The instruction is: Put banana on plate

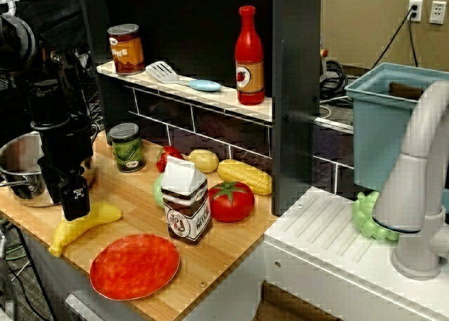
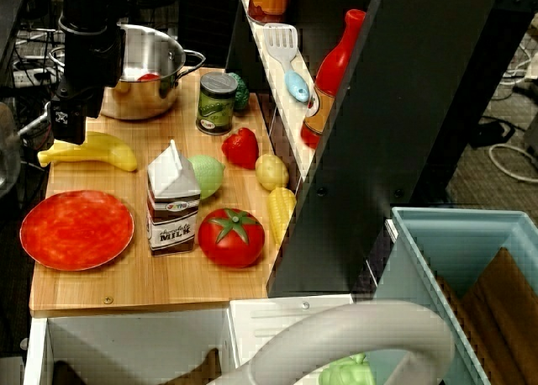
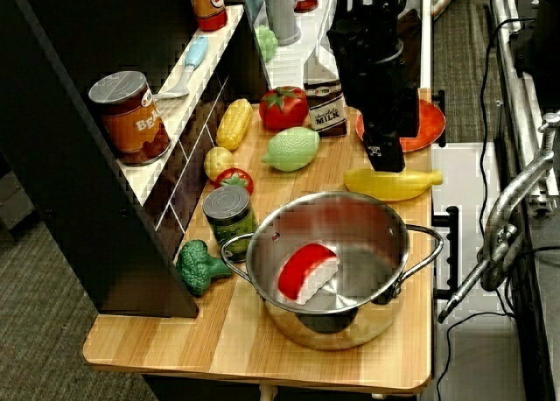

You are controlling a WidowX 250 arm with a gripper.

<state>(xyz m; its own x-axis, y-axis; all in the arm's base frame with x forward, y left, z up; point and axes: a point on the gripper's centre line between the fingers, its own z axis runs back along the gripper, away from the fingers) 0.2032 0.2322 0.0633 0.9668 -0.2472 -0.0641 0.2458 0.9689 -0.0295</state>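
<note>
On a wooden counter, from left to right, a black robot gripper (image 1: 75,199), whose jaws are open, hangs directly over a smooth curved yellow plastic banana (image 1: 81,225) lying on the wood just beside, not on, a flat round red-orange plate (image 1: 135,265), then a brown-and-white milk carton (image 1: 186,202).

Three fixed views ring the wooden counter (image 1: 231,247). The low front view looks across it toward the shelf wall, close in. The view from above looks steeply down from the sink side (tap blurred in the foreground). The third looks back from the opposite end, over the steel pot (image 3: 332,278). All three share the counter.
</note>
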